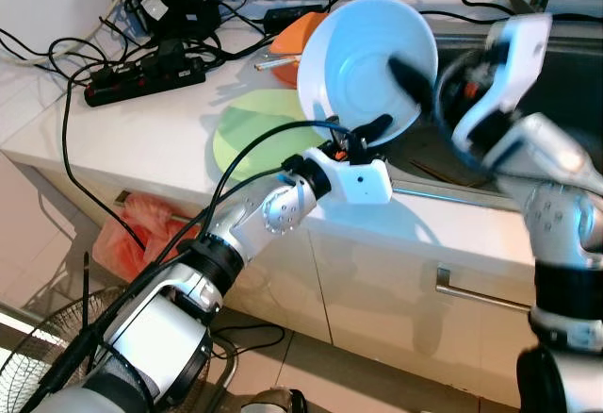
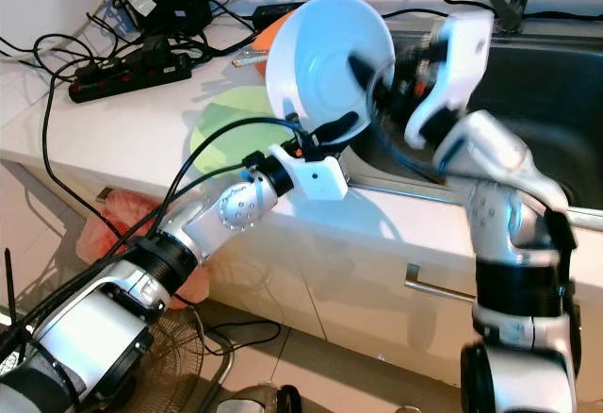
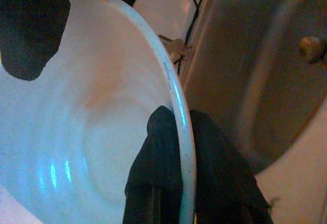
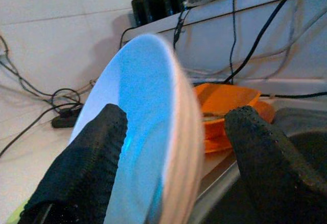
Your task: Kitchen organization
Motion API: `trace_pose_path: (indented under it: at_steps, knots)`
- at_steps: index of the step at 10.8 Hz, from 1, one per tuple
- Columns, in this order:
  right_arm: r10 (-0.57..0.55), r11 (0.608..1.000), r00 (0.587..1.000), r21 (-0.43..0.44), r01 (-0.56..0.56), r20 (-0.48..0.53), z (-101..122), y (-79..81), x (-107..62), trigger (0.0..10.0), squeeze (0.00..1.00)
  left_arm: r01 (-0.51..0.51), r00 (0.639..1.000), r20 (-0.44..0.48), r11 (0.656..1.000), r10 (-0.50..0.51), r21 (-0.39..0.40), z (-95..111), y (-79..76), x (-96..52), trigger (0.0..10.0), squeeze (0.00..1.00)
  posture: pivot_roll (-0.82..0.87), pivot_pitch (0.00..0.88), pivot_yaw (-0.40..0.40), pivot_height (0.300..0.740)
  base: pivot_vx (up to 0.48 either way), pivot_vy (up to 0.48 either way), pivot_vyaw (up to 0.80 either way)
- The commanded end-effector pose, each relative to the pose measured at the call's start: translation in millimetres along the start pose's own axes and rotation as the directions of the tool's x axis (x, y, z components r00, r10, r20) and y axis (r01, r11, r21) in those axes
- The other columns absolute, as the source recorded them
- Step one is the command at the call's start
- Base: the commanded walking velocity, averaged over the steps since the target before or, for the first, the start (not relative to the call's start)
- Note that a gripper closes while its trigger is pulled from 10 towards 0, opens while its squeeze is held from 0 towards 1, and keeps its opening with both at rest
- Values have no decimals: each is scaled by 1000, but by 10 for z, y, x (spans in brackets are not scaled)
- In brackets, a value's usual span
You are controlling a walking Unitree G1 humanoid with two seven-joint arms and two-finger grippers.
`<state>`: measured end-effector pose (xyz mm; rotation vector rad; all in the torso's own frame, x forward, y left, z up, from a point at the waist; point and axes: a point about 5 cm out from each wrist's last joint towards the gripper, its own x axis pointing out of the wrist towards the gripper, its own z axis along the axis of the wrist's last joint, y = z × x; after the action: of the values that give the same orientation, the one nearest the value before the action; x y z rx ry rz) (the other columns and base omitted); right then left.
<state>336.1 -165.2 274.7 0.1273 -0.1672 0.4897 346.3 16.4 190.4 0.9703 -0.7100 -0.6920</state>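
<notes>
Left arm reaches up from the near edge of the counter [image 1: 141,140], and its left gripper [image 1: 363,132] is closed on the lower rim of a white bowl [image 1: 363,50], one finger [image 3: 158,168] inside the rim and the other outside, as the left wrist view shows. The bowl is held in the air, tilted almost on edge with its hollow facing the camera, above the counter's edge where it meets the sink [image 2: 556,102]. The right gripper [image 4: 173,132] stands spread wide around the opposite rim, one finger on each face of the bowl; whether the pads touch cannot be told, since this arm is blurred in the head views. Judged from its look, the bowl is rigid, smooth and probably ceramic or hard plastic: light enough for a rim pinch, but slippery and liable to chip if it swings against the steel sink. The rim is the only place to take hold. Beyond, a green plate [image 1: 254,130] lies flat on the counter, an orange dish [image 4: 230,106] sits near the sink's far corner, and a power strip [image 1: 146,78] with tangled cables occupies the far left corner.
</notes>
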Motion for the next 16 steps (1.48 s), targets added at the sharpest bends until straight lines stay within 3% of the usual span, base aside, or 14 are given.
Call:
trace_pose_path:
  at_steps: [1, 2, 4, 7, 10, 13, 14, 16]
  knots:
    - [-16, 1000, 1000, -1, 16, -9, 8, -16, 39, 10000, 0, -45, 999, 29, 999, 45, 14, 28, 68, -11, 0, 0, 71, 64, 143, 740, 0, 0, 0]
    - [-33, 999, 999, 0, 34, -33, -23, -40, 64, 10000, 0, -50, 997, 53, 999, 49, 20, 67, 69, 1, 0, 0, 70, 67, 144, 740, 0, 0, 0]
    - [-40, 998, 996, 35, 42, -76, -49, -72, 89, 0, 0, -40, 997, 69, 999, 37, 30, 88, 46, 10, 0, 0, 68, 67, 140, 740, 0, 0, 0]
    - [-38, 992, 977, 107, 62, -209, -158, -144, 64, 0, 0, -39, 996, 81, 998, 34, 51, 78, 40, -20, 0, 0, 67, 69, 135, 740, 0, 0, 0]
    - [8, 996, 952, 85, 19, -305, -201, -164, 25, 0, 0, -31, 996, 81, 998, 26, 60, 71, 27, -28, 196, 0, 65, 71, 133, 740, 0, 0, 0]
    - [30, 997, 945, 82, -4, -325, -198, -151, 10, 0, 0, -24, 996, 91, 998, 19, 62, 78, 29, -30, 980, 0, 64, 76, 134, 740, 0, 0, 0]
    - [34, 996, 943, 83, -7, -330, -211, -145, 1, 0, 0, -21, 995, 95, 998, 14, 65, 84, 27, -23, 2275, 0, 64, 76, 133, 740, 0, 0, 0]
    - [37, 996, 939, 88, -8, -342, -233, -145, -15, 0, 0, -10, 995, 99, 998, 3, 61, 87, 21, -19, 6863, 0, 63, 75, 136, 740, 0, 0, 0]
